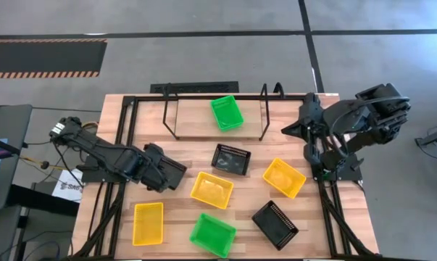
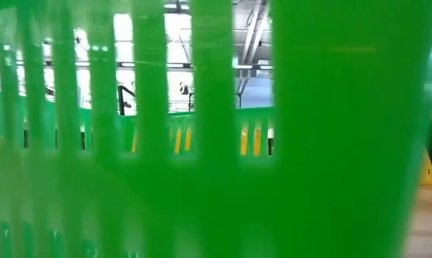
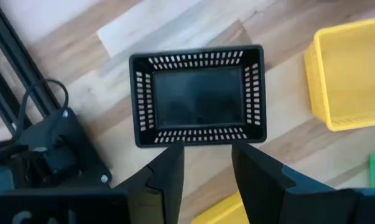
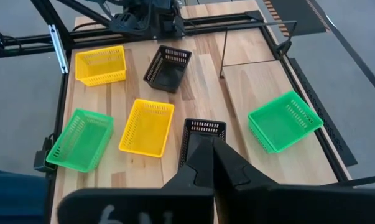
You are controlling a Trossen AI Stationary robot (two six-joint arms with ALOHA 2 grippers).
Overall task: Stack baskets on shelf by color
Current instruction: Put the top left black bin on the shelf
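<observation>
Tabletop, green basket [image 2: 216, 179] blocking low view, left pincer [image 3: 206, 165] spread before black basket [image 3: 198, 96], right pincer [image 4: 206, 152] pressed together

A light-wood shelf [image 1: 196, 119] in a black wire frame is seen at the far middle of the surface [image 1: 175, 217]. One green basket [image 1: 227, 113] is set on it, skewed. Spread on the surface before it are two black baskets [image 1: 230, 159] [image 1: 275, 225], three yellow baskets [image 1: 211, 190] [image 1: 284, 177] [image 1: 148, 223] and a second green basket [image 1: 212, 235]. A third black basket [image 3: 198, 96] lies upright by the left arm.
</observation>
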